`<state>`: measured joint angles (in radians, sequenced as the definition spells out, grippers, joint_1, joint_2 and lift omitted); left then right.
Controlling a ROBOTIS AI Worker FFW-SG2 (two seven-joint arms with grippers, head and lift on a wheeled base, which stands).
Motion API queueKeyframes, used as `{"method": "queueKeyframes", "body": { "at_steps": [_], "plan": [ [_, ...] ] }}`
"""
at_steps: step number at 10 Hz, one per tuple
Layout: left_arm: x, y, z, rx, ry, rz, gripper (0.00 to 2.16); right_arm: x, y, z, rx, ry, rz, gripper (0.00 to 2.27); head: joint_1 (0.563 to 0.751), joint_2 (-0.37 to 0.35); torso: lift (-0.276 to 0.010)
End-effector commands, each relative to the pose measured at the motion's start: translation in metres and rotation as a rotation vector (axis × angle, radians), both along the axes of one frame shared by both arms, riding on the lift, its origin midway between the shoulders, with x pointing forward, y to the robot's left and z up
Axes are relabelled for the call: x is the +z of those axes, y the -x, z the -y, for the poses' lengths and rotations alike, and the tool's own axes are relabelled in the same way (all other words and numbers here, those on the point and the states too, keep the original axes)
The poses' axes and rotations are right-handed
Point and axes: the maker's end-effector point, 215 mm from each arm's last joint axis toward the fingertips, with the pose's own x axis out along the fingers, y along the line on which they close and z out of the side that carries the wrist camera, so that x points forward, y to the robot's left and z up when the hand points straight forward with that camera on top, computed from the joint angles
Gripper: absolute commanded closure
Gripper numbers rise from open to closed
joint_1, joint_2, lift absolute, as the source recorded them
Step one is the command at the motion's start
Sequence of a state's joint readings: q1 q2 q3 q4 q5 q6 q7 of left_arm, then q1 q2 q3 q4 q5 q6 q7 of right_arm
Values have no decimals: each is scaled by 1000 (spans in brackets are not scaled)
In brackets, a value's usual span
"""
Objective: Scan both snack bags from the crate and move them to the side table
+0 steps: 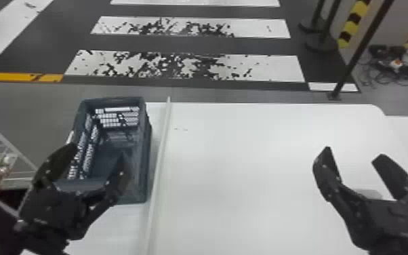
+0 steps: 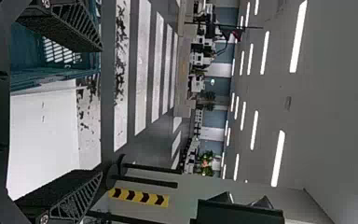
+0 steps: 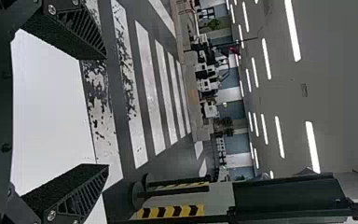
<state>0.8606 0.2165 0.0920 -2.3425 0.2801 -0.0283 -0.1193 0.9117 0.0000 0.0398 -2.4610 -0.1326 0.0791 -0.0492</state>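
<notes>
Crate [image 1: 143,142] nearby, the left hand [image 1: 98,152] points forward, fingers spread.

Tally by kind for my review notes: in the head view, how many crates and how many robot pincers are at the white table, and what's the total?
Plastic crate: 1
Pincers, left pincer and right pincer: 2
Total: 3

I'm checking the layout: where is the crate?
In the head view, the crate sits on the left of the white table, just left of the pale strip, left tool at its near end.
</notes>
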Motion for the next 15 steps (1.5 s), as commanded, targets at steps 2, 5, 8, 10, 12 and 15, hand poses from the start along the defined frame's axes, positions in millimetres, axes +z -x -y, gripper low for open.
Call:
{"method": "queueKeyframes", "body": {
  "at_steps": [2, 5, 8, 10, 12, 15],
  "plan": [
    [0, 0, 0, 0, 4, 0, 63, 1, 1, -1, 4, 0, -7, 107, 695, 26, -29],
    [0, 0, 0, 1, 4, 0, 63, 0, 2, -1, 4, 8, -10, 110, 695, 27, -29],
    [-1, -1, 0, 0, 4, -2, 63, 1, 3, -1, 3, 9, -7, 110, 695, 28, -29],
    [-1, -1, 0, -2, 5, -2, 63, 1, 4, -1, 3, 12, -7, 110, 695, 27, -29],
    [-1, -1, 0, -2, 8, -1, 63, 1, 4, -1, 4, 11, -7, 110, 695, 27, -29],
    [-1, -1, 0, -2, 8, -3, 63, 1, 4, -4, 8, 21, -7, 100, 695, 30, -29]
  ]
}}
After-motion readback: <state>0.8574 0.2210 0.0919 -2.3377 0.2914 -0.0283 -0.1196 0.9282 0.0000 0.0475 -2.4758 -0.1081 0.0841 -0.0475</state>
